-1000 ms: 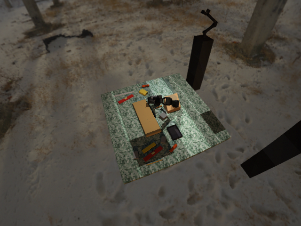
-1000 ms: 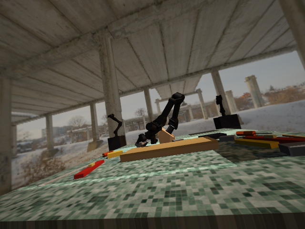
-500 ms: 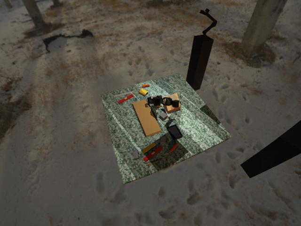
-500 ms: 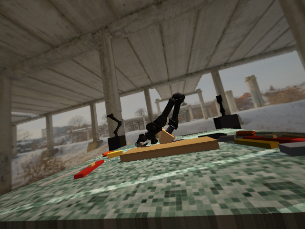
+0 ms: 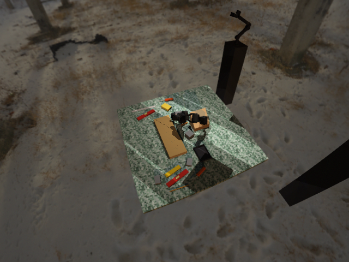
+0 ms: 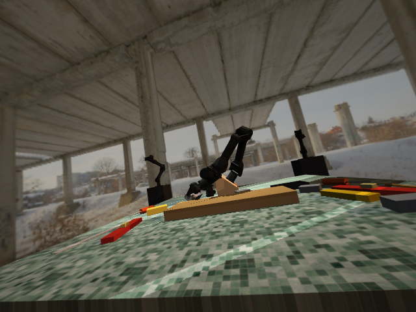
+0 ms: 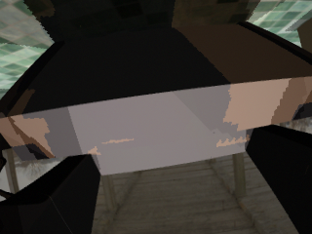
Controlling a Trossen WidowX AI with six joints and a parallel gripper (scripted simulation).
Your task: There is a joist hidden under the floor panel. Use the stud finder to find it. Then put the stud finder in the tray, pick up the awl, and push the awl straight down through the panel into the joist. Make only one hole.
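Observation:
The tan floor panel (image 5: 169, 142) (image 6: 234, 203) lies in the middle of the green table (image 5: 140, 158) (image 6: 201, 268). My gripper (image 5: 175, 118) (image 6: 194, 195) (image 7: 171, 136) is low over the panel's far end. Its fingers stand wide on a grey block, the stud finder (image 7: 161, 127), which spans the gap between them and rests against the panel. The black tray (image 5: 197, 147) sits to the right of the panel's near end. Two orange-handled tools (image 5: 200, 171) (image 5: 168, 99) lie at opposite ends of the table; I cannot tell which is the awl.
Red levels (image 5: 145, 114) (image 5: 176, 178), yellow blocks (image 5: 166, 106) (image 5: 172, 171) and grey blocks (image 5: 189, 134) (image 5: 188, 161) (image 5: 157, 179) lie around the panel. The arm stands on a tan base block (image 5: 201, 125). A tall black post (image 5: 230, 71) stands behind the table.

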